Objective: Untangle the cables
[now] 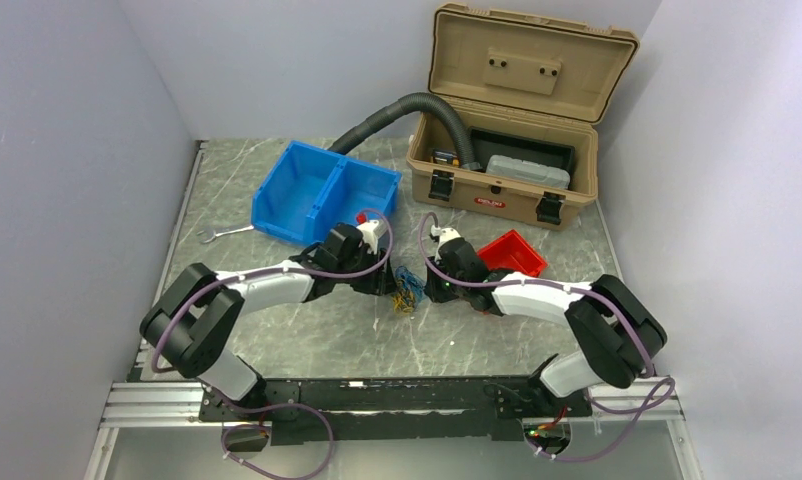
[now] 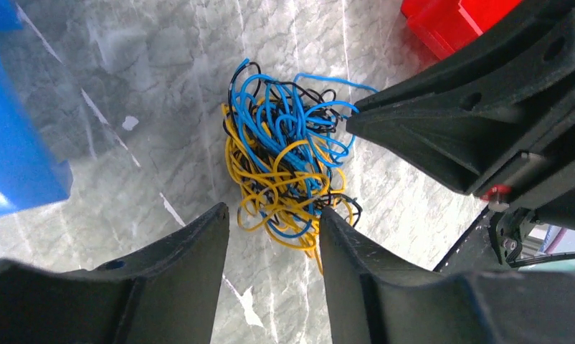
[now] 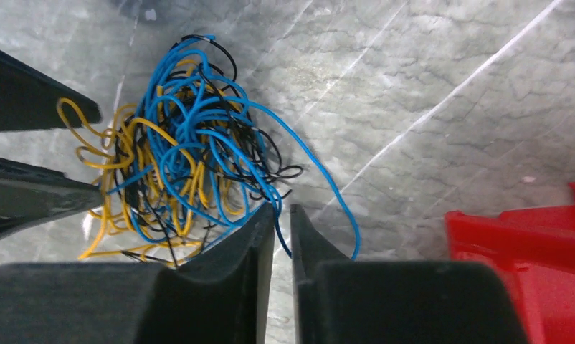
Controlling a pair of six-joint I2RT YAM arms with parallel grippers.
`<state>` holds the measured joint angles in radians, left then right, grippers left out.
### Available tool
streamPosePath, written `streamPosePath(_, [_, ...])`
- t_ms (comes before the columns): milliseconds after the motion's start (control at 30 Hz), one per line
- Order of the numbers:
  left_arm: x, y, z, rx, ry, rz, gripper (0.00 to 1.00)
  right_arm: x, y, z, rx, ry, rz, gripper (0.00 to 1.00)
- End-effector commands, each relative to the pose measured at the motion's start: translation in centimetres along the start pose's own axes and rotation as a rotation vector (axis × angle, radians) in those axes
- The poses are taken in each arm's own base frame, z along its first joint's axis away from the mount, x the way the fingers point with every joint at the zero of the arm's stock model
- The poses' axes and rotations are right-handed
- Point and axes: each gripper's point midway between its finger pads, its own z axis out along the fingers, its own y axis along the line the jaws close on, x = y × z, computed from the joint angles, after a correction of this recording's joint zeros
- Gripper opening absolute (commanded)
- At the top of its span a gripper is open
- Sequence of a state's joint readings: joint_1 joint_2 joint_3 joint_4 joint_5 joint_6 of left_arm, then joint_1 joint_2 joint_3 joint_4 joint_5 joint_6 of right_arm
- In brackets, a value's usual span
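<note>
Left claw (image 2: 274, 215): open, its two fingers (image 2: 198, 251) well apart, gripping nothing. The cables (image 2: 284, 165), one tangled clump of blue, yellow and black strands, lie on the table (image 2: 148, 93) directly ahead of this claw. The nearest yellow loops reach into the gap between its fingertips and touch the inner edge of the finger on the right of the left wrist view. Right claw (image 3: 282, 209): nearly closed, with only a narrow slit between its fingers (image 3: 234, 272). The clump lies ahead of this claw and to its left in its own view, and blue strands run down to its fingertips, one of them entering the slit. Whether that strand is pinched cannot be determined. The two claws face each other across the clump, the right claw's tip touching the blue loops on its side. A red bin (image 3: 528, 244) stands to the right of the right claw. A blue bin (image 2: 12, 158) stands beyond the left claw.
</note>
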<state>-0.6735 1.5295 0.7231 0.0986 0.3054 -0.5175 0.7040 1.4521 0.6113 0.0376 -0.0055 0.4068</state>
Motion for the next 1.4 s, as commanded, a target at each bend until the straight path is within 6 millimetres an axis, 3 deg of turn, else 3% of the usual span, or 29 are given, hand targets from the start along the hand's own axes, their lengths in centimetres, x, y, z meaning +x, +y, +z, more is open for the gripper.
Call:
streamPosePath(0, [-1.0, -0.9, 1.0, 0.003, 0.016, 0.013, 0.51, -2.9, 2.7, 0.3, -0.097, -0.083, -0.009, 0.08])
streamPosePath(33, [-0.8, -0.6, 1.4, -0.012, 0.032, 0.014, 0.45, -2.9, 3.0, 0.2, -0.108, -0.083, -0.008, 0.00])
streamPosePath(167, [-0.5, 0.9, 1.7, -0.084, 0.033, 0.003, 0.01, -3.3, 2.8, -0.6, -0.096, -0.112, 0.003, 0.00])
streamPosePath(300, [-0.6, 2.8, 0.1, -0.174, -0.004, -0.012, 0.00, -5.1, -0.3, -2.5, 0.093, -0.190, 0.048, 0.00])
streamPosePath(533, [0.5, 7.7, -6.2, -0.346, -0.091, -0.082, 0.00, -8.4, -7.7, -8.7, 0.493, -0.326, 0.233, 0.00])
streamPosePath(767, [0.1, 12.0, -12.3, -0.479, -0.283, -0.267, 0.00, -10.3, -12.8, -13.4, 0.559, -0.457, 0.451, 0.00])
streamPosePath(900, [0.0, 14.2, -15.8, -0.597, -0.386, -0.371, 0.00, -10.9, -14.0, -15.2, 0.609, -0.512, 0.472, 0.00])
streamPosePath(1033, [-0.3, 14.8, -18.0, -0.612, -0.477, -0.406, 0.00, -11.5, -13.1, -15.0, 0.558, -0.486, 0.442, 0.00])
streamPosePath(1133, [-1.2, 13.1, -17.4, -0.499, -0.495, -0.339, 0.00, -12.6, -10.0, -13.4, 0.371, -0.443, 0.328, 0.00])
streamPosePath(1200, [-1.7, 11.7, -16.5, -0.402, -0.485, -0.280, 0.00, -13.1, -6.7, -12.4, 0.181, -0.414, 0.222, 0.00])
streamPosePath(1233, [-1.8, 11.0, -15.9, -0.355, -0.469, -0.257, 0.00, -13.3, -5.4, -12.1, 0.116, -0.406, 0.186, 0.08])
streamPosePath(1267, [-1.7, 10.6, -15.5, -0.322, -0.455, -0.243, 0.00, -13.3, -4.3, -11.8, 0.078, -0.400, 0.159, 0.25])
streamPosePath(1300, [-1.7, 10.3, -15.1, -0.294, -0.438, -0.233, 0.00, -13.5, -3.3, -11.5, 0.043, -0.397, 0.126, 0.53])
streamPosePath(1333, [-1.5, 10.2, -14.5, -0.279, -0.413, -0.232, 0.00, -13.3, -2.1, -11.2, 0.007, -0.385, 0.090, 0.65])
streamPosePath(1367, [-1.5, 10.0, -14.3, -0.268, -0.402, -0.226, 0.00, -13.3, -1.1, -10.8, -0.014, -0.375, 0.059, 0.70])
